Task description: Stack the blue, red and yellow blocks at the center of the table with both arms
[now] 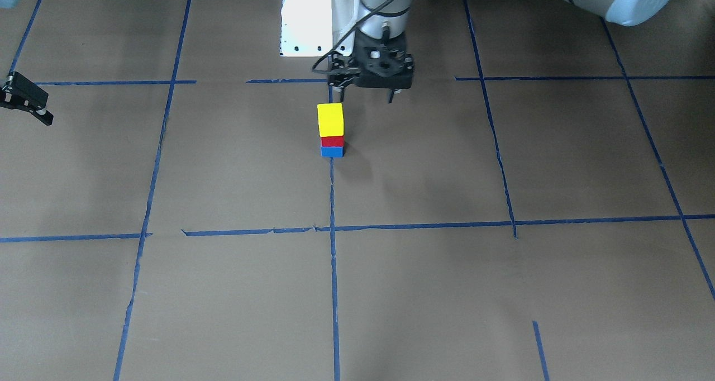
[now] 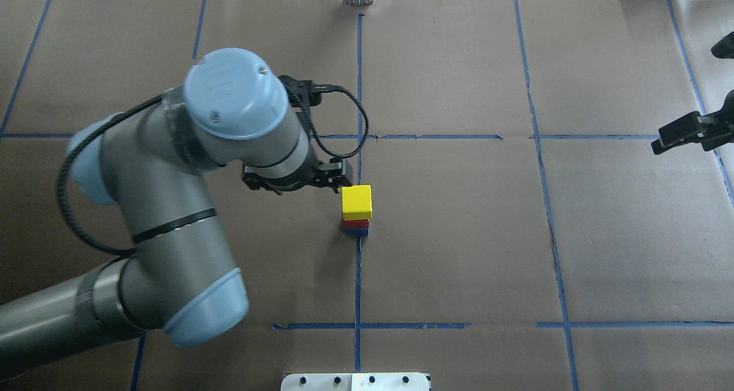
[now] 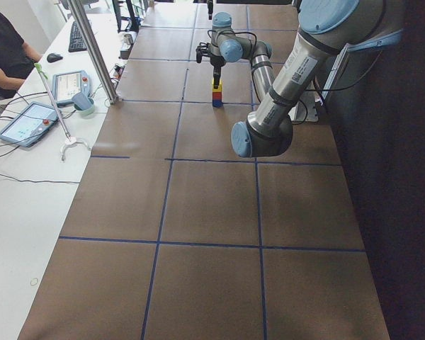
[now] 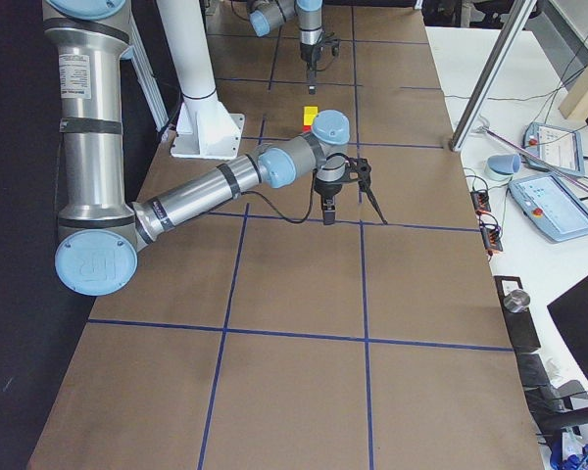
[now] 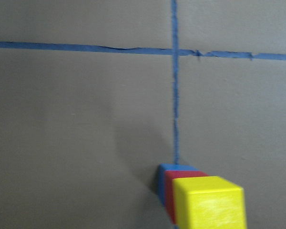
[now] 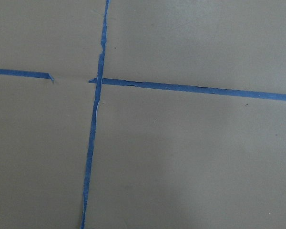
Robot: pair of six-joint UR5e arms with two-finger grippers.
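Note:
A yellow block (image 1: pixel 330 119) sits on a red block (image 1: pixel 332 141), which sits on a blue block (image 1: pixel 332 152), as one upright stack on the blue tape line at the table's middle. The stack also shows in the overhead view (image 2: pixel 356 200) and at the bottom of the left wrist view (image 5: pixel 209 202). My left gripper (image 1: pixel 366 97) is open and empty, raised just beside the stack and apart from it. My right gripper (image 1: pixel 28 99) hangs far off to the side over bare table (image 2: pixel 685 134), open and empty.
The table is brown paper with a grid of blue tape lines (image 2: pixel 358 276). The white robot base plate (image 1: pixel 304 18) stands behind the stack. In the exterior left view a metal post (image 3: pixel 95 49), tablets (image 3: pixel 28 122) and an operator (image 3: pixel 3 49) are at a side desk.

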